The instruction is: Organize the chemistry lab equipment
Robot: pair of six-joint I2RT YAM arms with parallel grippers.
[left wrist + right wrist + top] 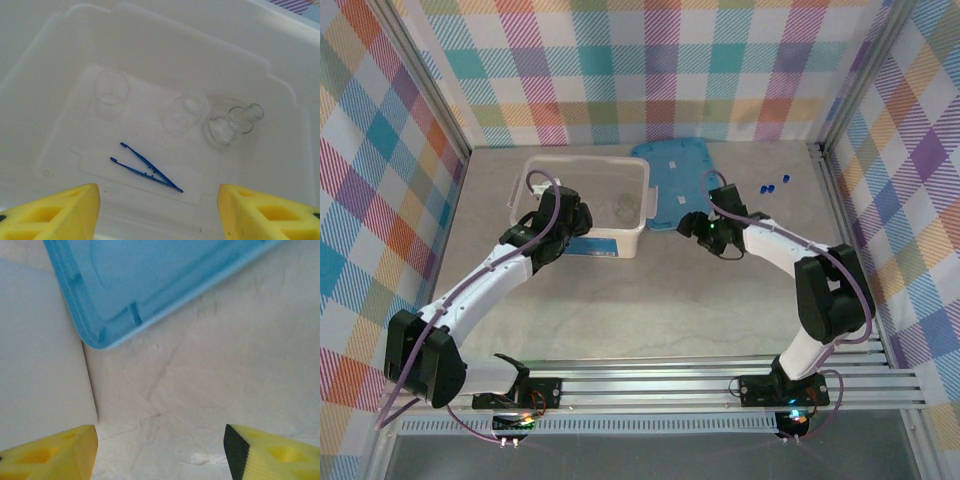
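Two clear glass beakers [111,92], an upright flask [232,125] and slim blue tweezers [145,167] are centre-frame in the translucent tub [280,165]; left and right yellow jaws are standing wide, empty, partly cropped.

A small clear beaker [111,91] and a second beaker [189,107] stand upright on the floor of the white tub [280,65], with a clear flask [231,126] just right of them, also upright. Slim dark-blue tweezers [146,168] lie flat in front of them, tips apart. Three small blue caps [765,187] lie on the tabletop [720,290], well apart from the tub
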